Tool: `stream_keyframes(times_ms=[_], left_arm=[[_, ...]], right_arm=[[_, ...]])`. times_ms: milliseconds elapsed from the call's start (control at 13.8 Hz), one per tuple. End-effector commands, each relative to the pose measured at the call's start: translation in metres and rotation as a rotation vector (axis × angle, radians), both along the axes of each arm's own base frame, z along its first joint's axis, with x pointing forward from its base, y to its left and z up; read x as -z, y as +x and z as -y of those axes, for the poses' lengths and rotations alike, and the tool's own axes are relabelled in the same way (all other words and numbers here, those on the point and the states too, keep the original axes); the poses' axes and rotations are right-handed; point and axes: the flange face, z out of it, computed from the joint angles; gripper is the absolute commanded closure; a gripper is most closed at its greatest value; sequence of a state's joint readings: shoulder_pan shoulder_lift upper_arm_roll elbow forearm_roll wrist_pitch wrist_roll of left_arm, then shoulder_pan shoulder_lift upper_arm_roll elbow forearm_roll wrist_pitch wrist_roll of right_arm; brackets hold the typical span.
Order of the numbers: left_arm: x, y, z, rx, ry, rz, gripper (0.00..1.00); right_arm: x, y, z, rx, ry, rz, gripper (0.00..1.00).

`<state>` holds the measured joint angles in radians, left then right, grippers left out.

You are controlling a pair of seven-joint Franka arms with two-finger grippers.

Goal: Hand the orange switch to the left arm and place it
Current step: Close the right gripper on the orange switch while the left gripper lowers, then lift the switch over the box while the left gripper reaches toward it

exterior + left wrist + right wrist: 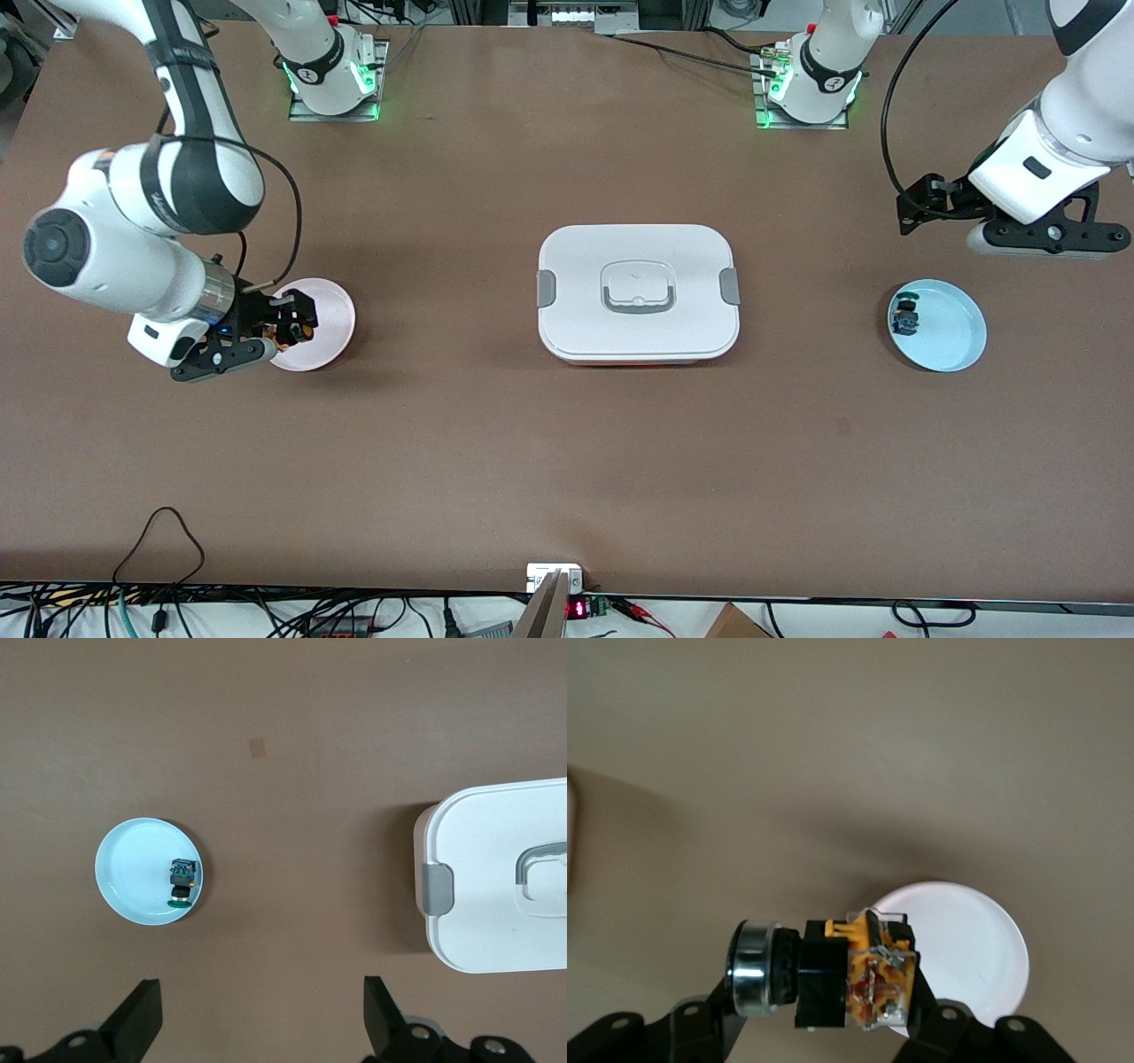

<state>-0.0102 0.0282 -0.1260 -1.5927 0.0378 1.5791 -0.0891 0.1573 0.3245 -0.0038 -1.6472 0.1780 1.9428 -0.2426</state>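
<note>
My right gripper (288, 330) is shut on the orange switch (299, 333) and holds it over the edge of a small pink plate (326, 321). In the right wrist view the switch (833, 979) lies crosswise between the fingers, with a silver ring, a black body and an orange end; the plate (970, 943) shows below it. The white box (638, 306) with grey clips stands at the table's middle and shows in the left wrist view (505, 895). My left gripper (923, 206) is open and empty (261, 1019), up in the air at the left arm's end of the table.
A light blue plate (952, 332) at the left arm's end holds a small blue-and-green switch (906, 316); both show in the left wrist view, the plate (133, 873) and the switch (181, 879). Cables and a small device lie along the table edge nearest the front camera.
</note>
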Motion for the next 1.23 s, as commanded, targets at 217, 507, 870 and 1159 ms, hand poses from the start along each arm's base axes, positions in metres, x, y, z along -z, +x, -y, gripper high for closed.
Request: stream_keyframes(times_ms=[217, 507, 870, 1159], left_arm=[[-0.011, 0.004, -0.007, 0.008, 0.008, 0.009, 0.00], [-0.012, 0.001, -0.004, 0.007, 0.005, -0.002, 0.00], [0.009, 0.003, 0.005, 0.017, -0.057, -0.094, 0.00], [0.023, 0.000, 0.025, 0.017, -0.245, -0.190, 0.00]], right_arm=[[-0.081, -0.004, -0.068, -0.201, 0.241, 0.129, 0.98], [-0.094, -0.006, -0.091, -0.427, 0.509, 0.262, 0.99], [-0.090, -0.009, -0.126, -0.757, 0.689, 0.497, 1.00], [-0.070, -0.024, -0.178, -0.862, 0.959, 0.662, 1.00]])
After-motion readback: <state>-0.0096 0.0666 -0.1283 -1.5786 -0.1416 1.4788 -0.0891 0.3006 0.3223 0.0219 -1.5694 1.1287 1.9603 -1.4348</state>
